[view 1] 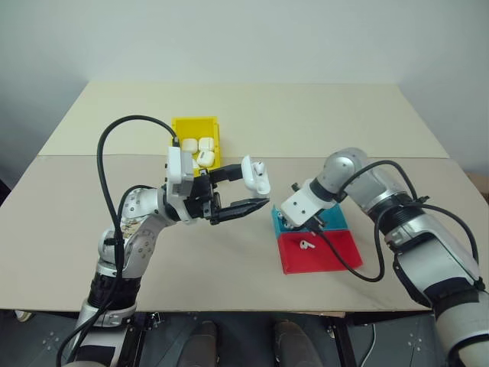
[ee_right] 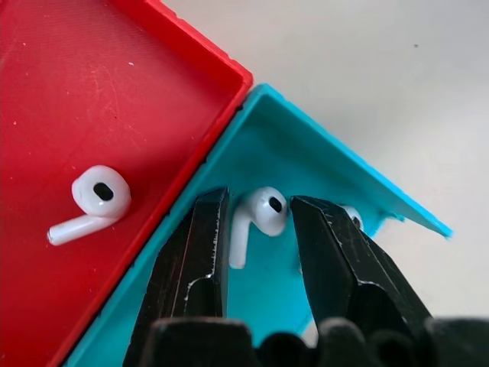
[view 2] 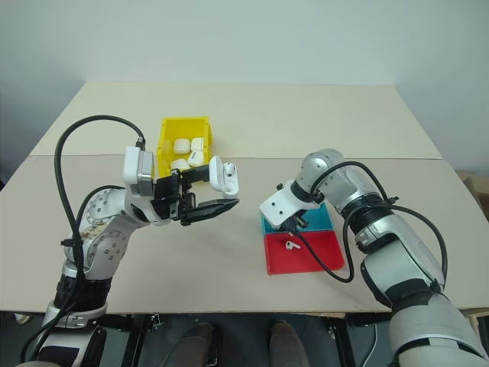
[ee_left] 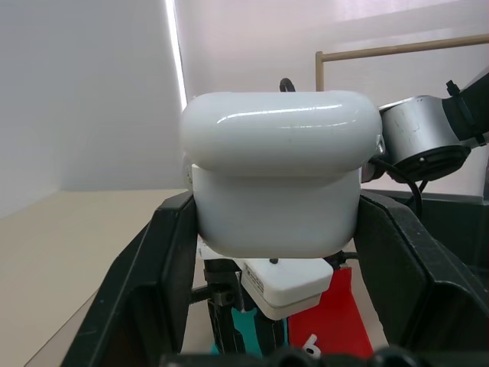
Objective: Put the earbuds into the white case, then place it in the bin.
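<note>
Item: earbud in the blue tray half point(ee_right: 263, 218). It lies directly between the right gripper's point(ee_right: 256, 233) two fingers, head toward the tray's far wall, stem running back toward the wrist, so its long axis lies roughly along the fingers, not across them. The fingers stand narrowly apart, one on each side of the bud; whether they already touch it cannot be told. Judgement: the coming move turns on this alignment, since a closing pinch would meet the bud on its two flanks.

Item: second earbud point(ee_right: 88, 202). Lies in the red tray half point(ee_right: 92, 92), just across the dividing wall, stem flat on the floor. Well outside the fingers' reach as they stand.

Item: right arm. Reaches down steeply over the tray point(view 1: 336, 252), wrist bent, gripper pointing into the blue compartment. It is by far the nearer arm to both buds.

Item: left gripper point(view 1: 252, 193). Clamped on the case point(view 1: 256, 176), held in the air between the bin and the tray, well above the table point(view 1: 306, 115). Its fingers point across toward the right arm. Lid appears open, tilted up and back; one bud seems to sit in the case already, though this is too small to be sure.

Item: bin point(view 1: 183, 124). Yellow, beyond the left gripper, holding several white cases point(view 1: 205, 144).

Status, judged: second bud's pickup in hand; case not yet closed or binned.
</note>
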